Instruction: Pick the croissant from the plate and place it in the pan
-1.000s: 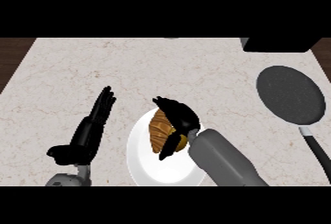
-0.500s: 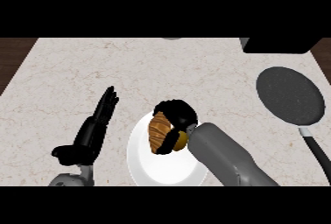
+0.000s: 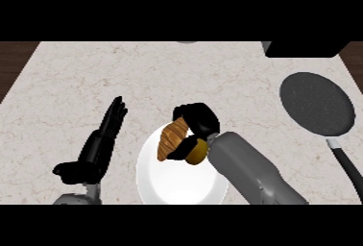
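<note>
The right hand [image 3: 197, 126] is curled around the golden-brown croissant [image 3: 172, 140], fingers hooked over its top end and thumb tucked under at the lower right, pinching the pastry between them. The croissant sits over the upper part of the round white plate [image 3: 177, 185], its long axis running roughly from one o'clock down to seven o'clock; whether it has cleared the plate or is resting on it cannot be told from this steep angle. Now the relation that matters: the dark round frying pan [image 3: 316, 102] with its black handle lies well apart from the hand, out toward two o'clock across bare pale marbled counter [image 3: 85, 72]. That puts it on the right arm's own side, so the right hand is clearly the nearer one for the carry. The left hand [image 3: 106, 132] is at nine o'clock of the plate, fingers straight and pressed together, pointing to twelve, simply resting.
</note>
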Controlling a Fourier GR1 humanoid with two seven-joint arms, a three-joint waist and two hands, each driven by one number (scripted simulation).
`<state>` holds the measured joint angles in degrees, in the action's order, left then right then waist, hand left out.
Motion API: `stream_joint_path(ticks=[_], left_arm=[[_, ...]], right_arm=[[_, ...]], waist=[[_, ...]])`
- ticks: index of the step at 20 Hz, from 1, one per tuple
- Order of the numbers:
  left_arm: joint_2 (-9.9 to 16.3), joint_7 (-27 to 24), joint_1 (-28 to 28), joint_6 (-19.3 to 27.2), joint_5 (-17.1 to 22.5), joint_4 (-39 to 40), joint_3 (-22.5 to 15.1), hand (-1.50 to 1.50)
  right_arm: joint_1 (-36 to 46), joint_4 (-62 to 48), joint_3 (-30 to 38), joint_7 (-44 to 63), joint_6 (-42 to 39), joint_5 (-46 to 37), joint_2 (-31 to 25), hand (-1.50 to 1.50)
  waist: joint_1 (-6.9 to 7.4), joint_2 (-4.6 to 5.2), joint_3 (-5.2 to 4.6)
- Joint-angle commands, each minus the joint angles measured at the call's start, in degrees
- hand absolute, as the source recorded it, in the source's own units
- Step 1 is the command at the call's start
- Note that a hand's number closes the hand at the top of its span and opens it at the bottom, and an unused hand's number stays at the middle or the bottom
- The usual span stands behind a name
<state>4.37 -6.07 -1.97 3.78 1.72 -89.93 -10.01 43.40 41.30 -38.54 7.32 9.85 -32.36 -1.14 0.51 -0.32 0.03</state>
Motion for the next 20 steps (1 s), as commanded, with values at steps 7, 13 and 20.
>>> stream_joint_path(ticks=[7, 13, 20], left_arm=[[0.87, -0.88, 1.66, -0.89, 0.66, 1.14, 1.29, 0.0], [1.79, 1.12, 0.86, -0.61, 1.06, -0.68, 2.75, 0.0], [-1.21, 0.03, 0.04, 1.94, -1.96, 0.24, 0.34, 0.0]], right_arm=[[0.74, 2.33, 6.16, 30.53, 13.31, -7.57, -3.79, 1.5], [2.19, 18.74, 4.31, 44.48, 15.16, -17.47, -9.3, 1.5], [-2.51, 35.0, 10.54, 54.62, 14.74, -21.71, -12.8, 1.5]], waist=[[-1.64, -0.23, -0.12], [-2.67, -0.74, -0.1], [-2.1, -0.22, -0.06]])
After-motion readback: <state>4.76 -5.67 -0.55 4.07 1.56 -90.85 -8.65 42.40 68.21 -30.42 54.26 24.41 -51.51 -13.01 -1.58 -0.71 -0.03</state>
